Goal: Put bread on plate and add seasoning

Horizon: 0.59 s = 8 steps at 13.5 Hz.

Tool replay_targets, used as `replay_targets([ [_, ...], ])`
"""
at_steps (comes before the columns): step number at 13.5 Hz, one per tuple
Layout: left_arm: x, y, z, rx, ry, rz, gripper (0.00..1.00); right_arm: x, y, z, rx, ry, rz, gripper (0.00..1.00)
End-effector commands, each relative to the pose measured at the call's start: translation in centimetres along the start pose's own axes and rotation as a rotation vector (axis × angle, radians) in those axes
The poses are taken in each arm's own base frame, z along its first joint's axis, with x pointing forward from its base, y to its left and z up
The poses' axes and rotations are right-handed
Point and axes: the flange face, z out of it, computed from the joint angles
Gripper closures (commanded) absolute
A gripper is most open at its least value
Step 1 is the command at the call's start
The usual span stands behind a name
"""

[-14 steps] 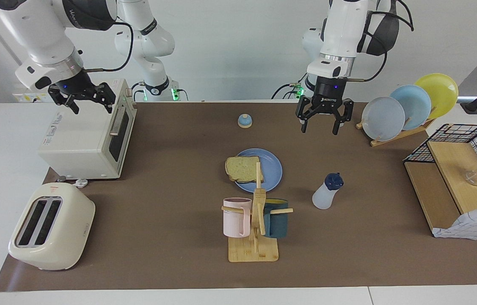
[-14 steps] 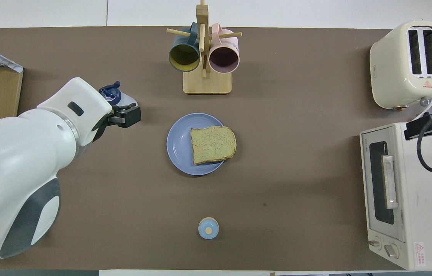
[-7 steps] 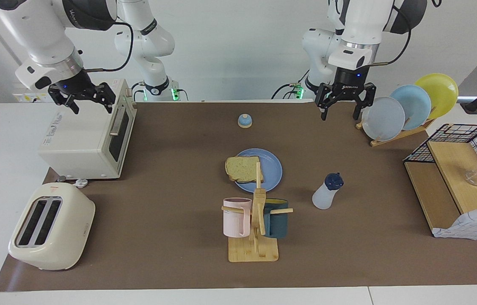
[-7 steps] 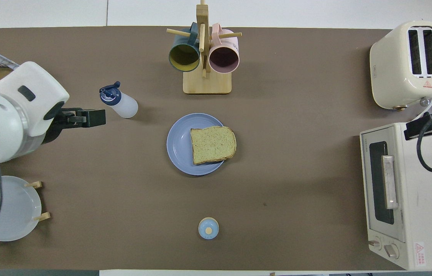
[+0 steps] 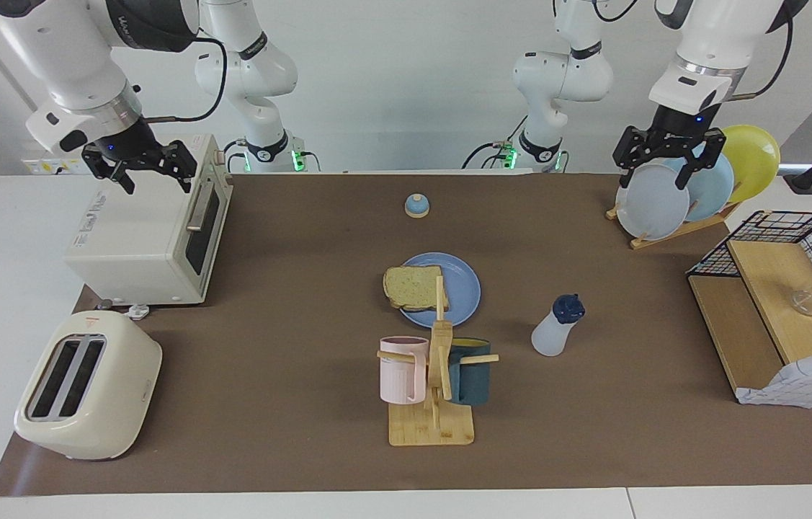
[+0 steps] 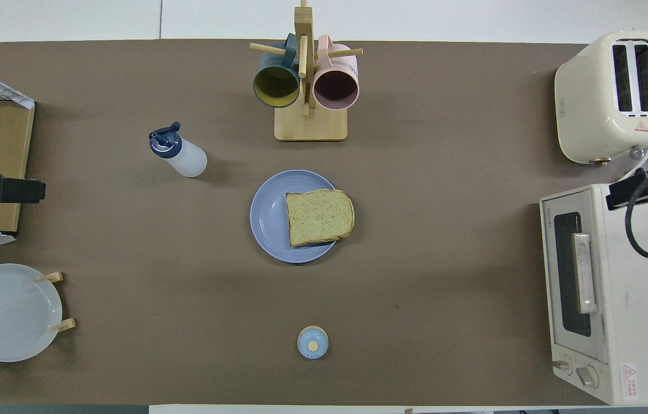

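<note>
So the square tan slice of bread with the greenish speckled face (image 5: 415,287) is lying on my round medium-blue plate (image 5: 465,285) in the middle of the brown tabletop (image 5: 290,274), hanging a little over the plate's rim toward the right arm's end. The small translucent white seasoning bottle with the navy cap (image 5: 558,325) stands upright on the tabletop, well apart from the plate, toward the left arm's end and a bit farther from me than the plate. Nothing is holding it.

My left pincer (image 5: 666,160) is up in the air toward the left arm's end of the tabletop, fingers spread open and empty. My right pincer (image 5: 140,167) hangs over the white toaster oven (image 5: 143,234), also spread open with nothing in it.

A wooden mug tree with a pink and a dark teal mug (image 5: 434,375) sits just farther out than the plate
</note>
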Motion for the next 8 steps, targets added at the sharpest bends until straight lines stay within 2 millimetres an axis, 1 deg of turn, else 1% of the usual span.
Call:
replay_targets([
  [1,-1.7,-2.1,-0.8,-0.021,-0.027,0.004,0.0,-0.4,0.2,0.1,0.021,0.001,-0.022,0.0],
  [3,-2.6,-2.3,0.2,-0.032,-0.083,-0.001,0.0,-0.4,0.2,0.1,0.021,0.001,-0.022,0.0],
  [5,-2.9,-2.2,1.5,-0.038,-0.121,-0.003,0.0,-0.4,0.2,0.1,0.02,0.001,-0.024,0.0],
  [8,-3.6,-2.0,2.1,-0.042,-0.158,0.001,0.0,-0.4,0.2,0.1,0.02,0.001,-0.024,0.0],
])
